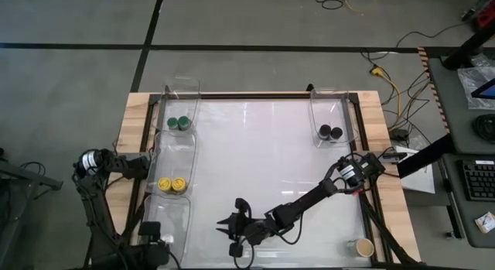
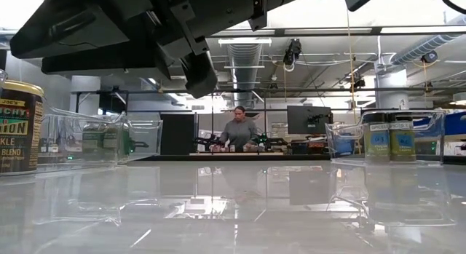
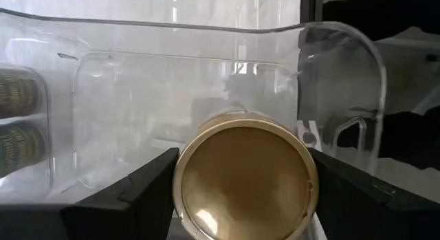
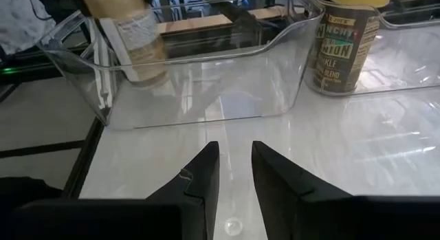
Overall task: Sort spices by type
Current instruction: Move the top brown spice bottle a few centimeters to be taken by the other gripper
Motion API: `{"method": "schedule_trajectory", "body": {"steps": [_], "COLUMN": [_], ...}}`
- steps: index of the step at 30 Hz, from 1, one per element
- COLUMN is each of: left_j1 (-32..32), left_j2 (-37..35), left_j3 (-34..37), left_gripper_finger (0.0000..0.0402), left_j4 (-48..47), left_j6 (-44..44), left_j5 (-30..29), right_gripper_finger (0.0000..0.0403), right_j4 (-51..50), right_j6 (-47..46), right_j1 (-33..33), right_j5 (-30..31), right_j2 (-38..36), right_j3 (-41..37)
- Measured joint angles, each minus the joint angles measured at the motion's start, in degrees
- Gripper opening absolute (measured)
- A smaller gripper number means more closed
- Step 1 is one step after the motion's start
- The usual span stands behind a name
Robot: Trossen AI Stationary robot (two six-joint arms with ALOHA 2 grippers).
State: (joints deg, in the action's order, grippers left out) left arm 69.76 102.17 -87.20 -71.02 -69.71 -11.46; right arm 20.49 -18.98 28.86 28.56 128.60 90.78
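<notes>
Tan-lidded spice jar | held between my left fingers over empty bin | light, rigid, slick; grip body | right fingers slightly open, empty

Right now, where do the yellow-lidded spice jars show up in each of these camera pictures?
High view: yellow-lidded jars at the table's left side, in the middle bin.
Low view: one looms at the far left.
Left wrist view: likely the dim labels at the edge, seen through plastic.
Right wrist view: one stands beyond the near bin.
Shared landmark: their clear bin.
</notes>
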Motion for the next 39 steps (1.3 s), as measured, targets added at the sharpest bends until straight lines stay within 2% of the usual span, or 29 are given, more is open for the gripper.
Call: {"method": "schedule_trajectory", "body": {"steps": [7,13,20,24,32,39], "left_j1": [0.00,0.04,-0.07,-0.09,-0.09,-0.07], "left_j2": [-0.02,-0.02,-0.30,-1.36,-3.22,-3.34], "left_j3": [0.79,0.91,5.04,6.69,7.84,9.25], "left_gripper_finger": [0.0263,0.0263,0.0263,0.0263,0.0263,0.0263], "left_j4": [3.12,5.02,5.38,8.57,10.60,11.63], "left_j6": [0.90,1.85,2.52,2.05,1.67,1.64], "left_j5": [1.52,2.00,2.87,4.29,5.37,6.45], "right_gripper_finger": [0.0093,0.0086,0.0077,0.0084,0.0095,0.0085], "right_j4": [0.00,0.00,0.00,-0.02,-0.02,-0.04], "right_j6": [-0.13,-0.11,-0.13,-0.14,-0.30,-0.57], "right_j1": [0.00,0.00,0.00,0.12,0.02,0.02], "right_j5": [0.02,0.04,0.04,0.07,0.13,0.13], "right_j2": [0.00,0.00,0.00,0.00,-0.01,-0.02], "right_j3": [0.00,0.00,-0.02,-0.04,-0.04,-0.04]}}
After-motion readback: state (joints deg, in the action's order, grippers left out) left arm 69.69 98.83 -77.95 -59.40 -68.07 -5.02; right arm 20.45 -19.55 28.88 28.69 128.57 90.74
